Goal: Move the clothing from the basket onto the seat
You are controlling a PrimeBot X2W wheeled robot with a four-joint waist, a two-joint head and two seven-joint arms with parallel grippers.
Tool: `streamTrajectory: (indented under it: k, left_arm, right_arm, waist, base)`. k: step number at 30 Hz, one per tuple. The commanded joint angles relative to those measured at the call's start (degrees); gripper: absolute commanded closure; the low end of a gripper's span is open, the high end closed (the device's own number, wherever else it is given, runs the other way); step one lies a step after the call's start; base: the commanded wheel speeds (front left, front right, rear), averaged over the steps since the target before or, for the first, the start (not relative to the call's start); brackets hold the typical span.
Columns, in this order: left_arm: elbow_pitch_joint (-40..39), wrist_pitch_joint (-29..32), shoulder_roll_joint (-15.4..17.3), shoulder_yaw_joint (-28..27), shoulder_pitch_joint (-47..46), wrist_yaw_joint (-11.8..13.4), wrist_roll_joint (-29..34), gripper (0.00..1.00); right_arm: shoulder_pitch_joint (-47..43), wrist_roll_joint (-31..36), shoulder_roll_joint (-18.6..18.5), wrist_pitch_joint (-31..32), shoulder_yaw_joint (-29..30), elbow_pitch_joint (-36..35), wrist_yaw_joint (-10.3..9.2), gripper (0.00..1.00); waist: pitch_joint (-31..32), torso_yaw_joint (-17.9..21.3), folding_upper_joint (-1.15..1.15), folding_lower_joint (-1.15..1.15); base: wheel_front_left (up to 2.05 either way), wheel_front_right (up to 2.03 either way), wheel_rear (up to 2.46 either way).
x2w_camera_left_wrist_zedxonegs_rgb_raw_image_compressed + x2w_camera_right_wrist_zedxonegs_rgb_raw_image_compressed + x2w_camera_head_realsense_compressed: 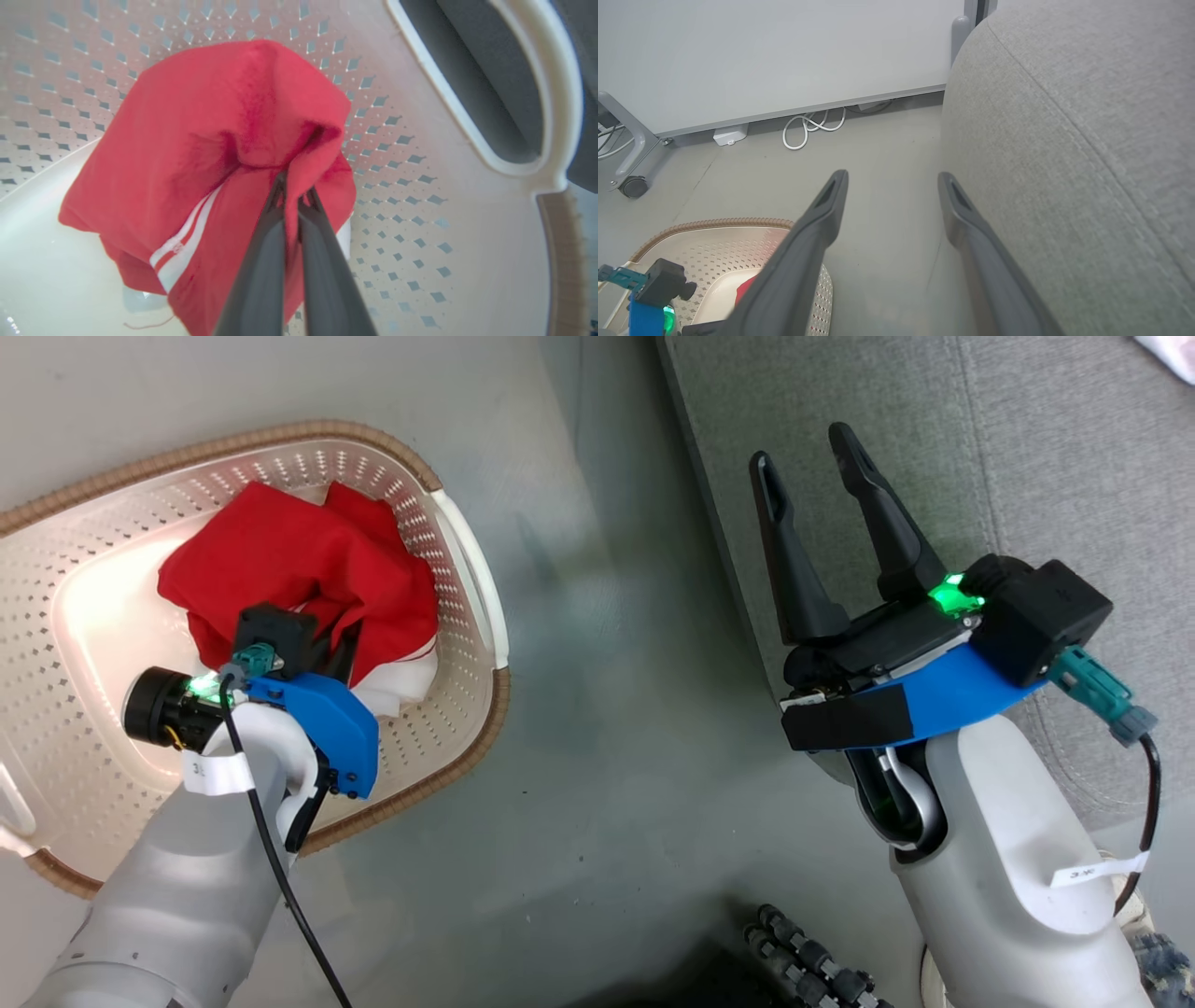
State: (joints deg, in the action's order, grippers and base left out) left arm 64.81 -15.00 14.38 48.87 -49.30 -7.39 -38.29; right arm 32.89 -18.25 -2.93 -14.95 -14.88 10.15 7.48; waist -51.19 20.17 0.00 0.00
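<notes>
The cream perforated laundry basket (329,430) with a brown woven-look rim stands on the grey floor (607,728). It contains the red clothing (289,555), bunched in a heap against the wall nearest the sofa, with white fabric showing at the heap's lower edge. In the left wrist view two white stripes run down the red cloth, and a clear flat item lies under it on the basket bottom, too hidden to identify. The left hand (295,185) is down inside the basket, fingers drawn together and pinching a raised fold of the red clothing. The right hand (801,443) is held above the floor at the front edge of the grey fabric sofa (1046,457), fingers spread wide and holding nothing. The sofa stands apart from the basket, with a strip of floor between them. A white cable (810,129) lies coiled on the floor at the base of a pale panel.
</notes>
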Motion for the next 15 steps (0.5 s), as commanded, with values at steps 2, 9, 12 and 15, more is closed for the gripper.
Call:
streamTrajectory:
  k: [2,9,12,15]
  left_arm:
    - [-0.7,-0.26,0.51,-0.57,-0.21,-0.05,-0.53,1.0]
    - [-3.37,-0.27,-1.17,-2.45,3.51,-0.05,-0.1,1.0]
    - [-5.21,-0.27,-1.85,-4.02,5.81,-0.05,0.51,1.0]
    - [-7.67,-0.27,-2.72,-6.02,8.71,-0.05,1.51,1.0]
  right_arm:
    - [1.37,-0.39,0.07,-0.29,-0.29,0.61,0.03,0.0]
    - [0.45,0.76,0.04,-0.19,-0.22,3.43,0.03,0.0]
    - [-0.42,1.39,0.03,0.2,-0.35,4.95,0.02,0.0]
    - [-1.64,1.96,0.0,0.58,-0.24,6.72,0.03,0.0]
  waist:
    - [1.28,-0.12,0.0,0.0]
    - [9.6,-3.47,0.0,0.0]
    - [14.11,-5.26,0.0,0.0]
    - [19.25,-7.21,0.0,0.0]
  base:
    - [0.0,0.0,0.0]
    - [0.0,0.0,0.0]
    - [0.0,0.0,0.0]
    - [0.0,0.0,0.0]
